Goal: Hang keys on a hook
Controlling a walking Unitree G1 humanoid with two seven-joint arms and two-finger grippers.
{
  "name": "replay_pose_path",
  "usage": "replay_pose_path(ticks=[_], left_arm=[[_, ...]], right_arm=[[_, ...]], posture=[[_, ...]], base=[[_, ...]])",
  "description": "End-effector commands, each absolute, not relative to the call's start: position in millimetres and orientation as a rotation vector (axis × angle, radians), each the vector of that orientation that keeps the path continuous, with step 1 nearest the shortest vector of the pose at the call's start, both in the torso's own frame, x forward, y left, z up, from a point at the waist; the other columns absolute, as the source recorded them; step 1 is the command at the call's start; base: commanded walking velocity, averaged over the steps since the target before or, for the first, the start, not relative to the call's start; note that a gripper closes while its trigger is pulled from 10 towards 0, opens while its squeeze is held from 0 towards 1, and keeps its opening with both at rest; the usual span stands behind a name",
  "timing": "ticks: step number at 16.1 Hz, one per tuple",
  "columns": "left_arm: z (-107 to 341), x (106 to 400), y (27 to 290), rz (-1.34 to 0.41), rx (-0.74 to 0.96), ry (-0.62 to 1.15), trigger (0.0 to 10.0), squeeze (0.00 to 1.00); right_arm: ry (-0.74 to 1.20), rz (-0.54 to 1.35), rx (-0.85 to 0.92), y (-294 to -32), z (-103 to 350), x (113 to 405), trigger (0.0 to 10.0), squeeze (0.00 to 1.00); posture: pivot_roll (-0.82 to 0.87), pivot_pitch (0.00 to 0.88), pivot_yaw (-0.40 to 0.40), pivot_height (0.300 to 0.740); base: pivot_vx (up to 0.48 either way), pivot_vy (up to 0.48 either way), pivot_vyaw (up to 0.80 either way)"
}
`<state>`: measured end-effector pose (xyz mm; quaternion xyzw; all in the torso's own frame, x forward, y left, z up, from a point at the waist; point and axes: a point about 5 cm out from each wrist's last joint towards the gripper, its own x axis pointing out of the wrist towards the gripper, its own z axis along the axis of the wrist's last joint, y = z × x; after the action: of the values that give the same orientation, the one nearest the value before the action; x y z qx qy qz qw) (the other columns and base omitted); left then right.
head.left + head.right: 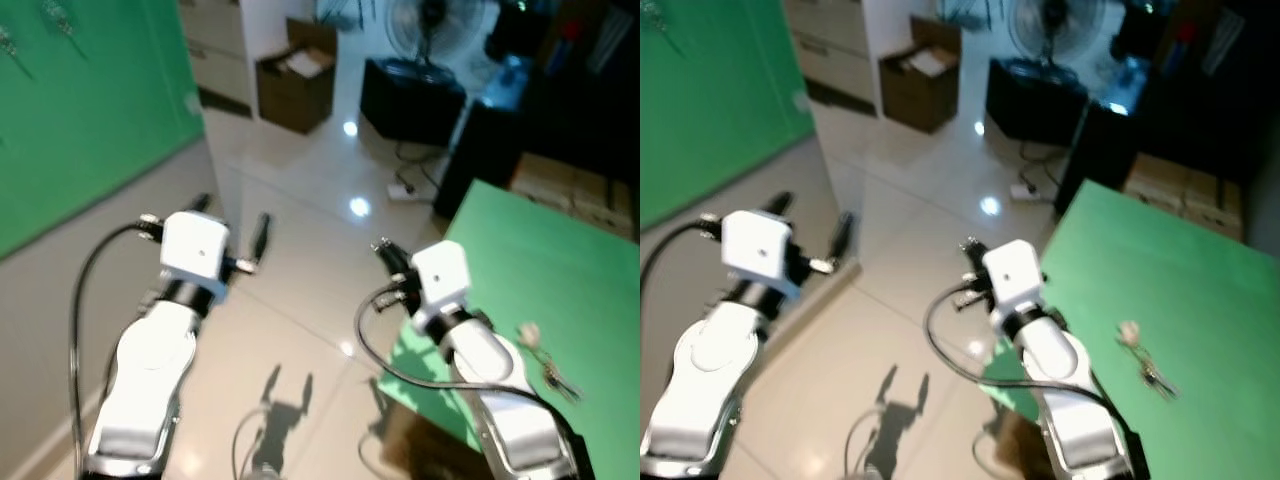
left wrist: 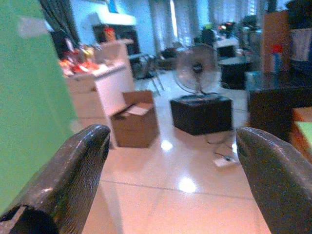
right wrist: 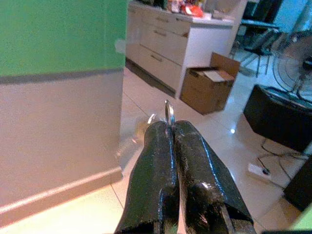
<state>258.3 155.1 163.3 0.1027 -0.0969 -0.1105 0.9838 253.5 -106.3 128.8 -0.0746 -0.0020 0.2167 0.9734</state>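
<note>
My right gripper [image 3: 169, 127] is shut on a metal key ring [image 3: 169, 113] that sticks out past its fingertips; it is held up over the floor, by the left edge of the green table [image 1: 560, 260]. A second bunch of keys [image 1: 545, 362] with a pale tag lies on that table, to the right of my right arm. My left gripper [image 1: 233, 212] is open and empty, held up near the green wall [image 1: 80, 110]. Small metal hooks [image 1: 58, 18] show high on that wall at the upper left.
An open cardboard box [image 1: 295, 85] stands by white drawers [image 1: 215, 45] at the back. A fan [image 1: 430, 25] stands on a black case [image 1: 410, 100], with a power strip [image 1: 400, 188] and cable on the glossy tiled floor. Cardboard boxes [image 1: 570, 190] lie beyond the table.
</note>
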Motion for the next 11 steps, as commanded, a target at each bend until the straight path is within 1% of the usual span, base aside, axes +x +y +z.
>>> replay_pose_path(ticks=[1, 11], left_arm=[[164.4, 258.8, 146.7, -0.253, 0.203, -0.203, 10.0, 0.00], [155.2, 255.6, 149.3, -0.210, 0.168, -0.170, 10.0, 0.00]], right_arm=[[0.014, 0.417, -0.161, -114.7, 124.3, 253.6, 10.0, 0.00], [0.006, 0.446, -0.163, -112.8, 124.9, 259.2, 10.0, 0.00]], posture=[[-0.06, 0.053, 0.010, 0.740], [-0.05, 0.052, -0.016, 0.740]], base=[[0.390, 0.000, 0.80], [0.391, 0.000, 0.80]])
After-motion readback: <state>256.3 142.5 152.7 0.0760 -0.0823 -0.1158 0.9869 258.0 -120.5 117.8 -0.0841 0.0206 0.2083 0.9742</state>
